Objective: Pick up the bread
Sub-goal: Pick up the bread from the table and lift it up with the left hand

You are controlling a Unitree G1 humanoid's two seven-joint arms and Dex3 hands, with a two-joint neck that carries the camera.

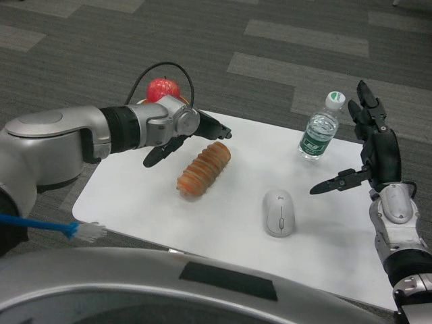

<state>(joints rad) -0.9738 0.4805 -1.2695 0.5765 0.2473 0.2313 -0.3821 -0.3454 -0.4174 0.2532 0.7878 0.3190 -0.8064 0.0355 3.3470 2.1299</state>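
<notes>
Item: ridged orange-brown bread loaf (204, 169), lying on its side mid-left on the white rounded table (223, 229).

Beside loaf, upper left: left hand (185, 135), black fingers spread, holding nothing, tips above the loaf's far end.

Behind that hand: red apple (163, 88).

Right of loaf: white computer mouse (278, 212); further right, clear plastic bottle with green label (318, 137).

Far right of loaf: right hand (368, 152), fingers apart, empty, waiting.

Risk, judged: an end-on grasp may roll or push the rounded loaf toward the mouse; ridges could slip.
</notes>
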